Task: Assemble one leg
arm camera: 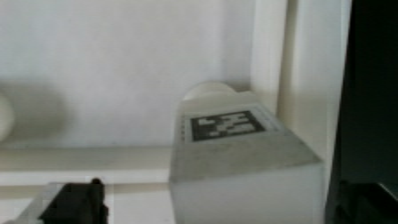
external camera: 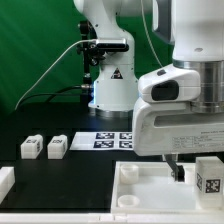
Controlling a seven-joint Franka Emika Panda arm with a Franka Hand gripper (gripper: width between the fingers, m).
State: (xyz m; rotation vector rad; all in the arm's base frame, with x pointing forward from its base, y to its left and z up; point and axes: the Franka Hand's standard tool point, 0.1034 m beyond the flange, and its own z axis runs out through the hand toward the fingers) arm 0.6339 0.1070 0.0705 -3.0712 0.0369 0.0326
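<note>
A leg (external camera: 208,176), a small white block with a black-and-white tag, stands upright in the white tray (external camera: 140,196) at the exterior view's right. My gripper (external camera: 196,168) is low over it and open, with the leg between the fingers. In the wrist view the leg (arm camera: 240,140) fills the middle. The dark finger (arm camera: 75,203) on one side stands clear of the leg. The other finger (arm camera: 365,160) is close against it. Two more legs (external camera: 30,147) (external camera: 57,147) lie on the black table at the exterior view's left.
The marker board (external camera: 113,140) lies on the table behind the tray. A white part (external camera: 5,181) sits at the exterior view's left edge. The robot base (external camera: 110,80) stands at the back. The tray's raised rim (arm camera: 299,70) runs beside the leg.
</note>
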